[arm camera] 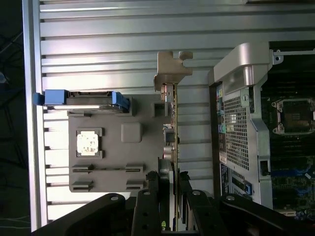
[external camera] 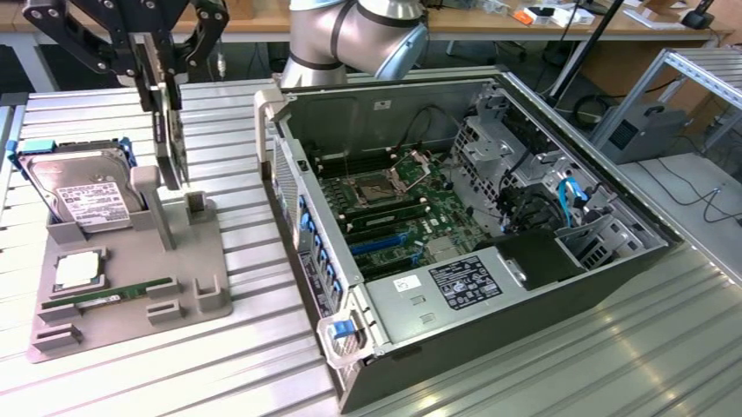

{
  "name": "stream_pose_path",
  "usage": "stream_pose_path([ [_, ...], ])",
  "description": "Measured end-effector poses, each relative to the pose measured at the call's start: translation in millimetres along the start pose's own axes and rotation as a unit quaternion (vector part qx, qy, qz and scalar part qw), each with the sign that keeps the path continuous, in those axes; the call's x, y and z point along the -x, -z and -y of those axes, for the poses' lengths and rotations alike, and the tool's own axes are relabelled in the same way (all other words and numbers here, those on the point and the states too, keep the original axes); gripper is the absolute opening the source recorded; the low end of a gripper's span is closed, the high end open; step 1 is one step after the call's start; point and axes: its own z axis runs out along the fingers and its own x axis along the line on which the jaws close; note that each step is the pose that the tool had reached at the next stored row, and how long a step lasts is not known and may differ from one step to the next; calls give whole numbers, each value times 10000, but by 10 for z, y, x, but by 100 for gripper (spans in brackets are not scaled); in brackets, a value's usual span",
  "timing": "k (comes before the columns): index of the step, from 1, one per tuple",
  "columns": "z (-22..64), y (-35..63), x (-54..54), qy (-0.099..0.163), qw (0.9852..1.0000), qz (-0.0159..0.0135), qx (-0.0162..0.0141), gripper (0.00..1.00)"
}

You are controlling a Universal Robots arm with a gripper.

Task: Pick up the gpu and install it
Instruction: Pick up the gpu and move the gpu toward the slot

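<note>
**The gpu stands upright in the pincer, over the gray holder**

The pincer (external camera: 160, 74) (arm camera: 173, 177) hangs over the part of the tabletop (external camera: 579, 347) (arm camera: 123, 29) that lies toward the exterior view's left. Its two fingers are pressed on the flat faces of the gpu (external camera: 172, 139) (arm camera: 173, 113) and pinch the card at its upper edge. The gpu hangs vertical, with its long side level. In the wrist view it shows edge-on, as a thin line, with its silver end bracket (arm camera: 170, 69) at the end far from the fingers.

The lower edge of the card is well above the gray holder (external camera: 174, 287) (arm camera: 113, 162).

The holder lies flat on the tabletop, near the edge at the exterior view's left. In it stands the hard drive (external camera: 82, 195) (arm camera: 81, 101), in a blue frame, at the holder's far end. A square processor chip (external camera: 76, 271) (arm camera: 88, 142) lies in its own seat, and a narrow green memory stick (external camera: 110, 295) lies near the holder's near end.

The open computer case (external camera: 464, 95) (arm camera: 241, 64) lies on its side in the middle of the tabletop, just beside the holder and apart from the gpu. Its motherboard (external camera: 394, 208) faces up.
</note>
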Motion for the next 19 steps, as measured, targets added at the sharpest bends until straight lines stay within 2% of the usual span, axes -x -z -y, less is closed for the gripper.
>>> stream_pose_path([
  [19, -14, 184, 3, 0, 10000, -1, 17, 27],
])
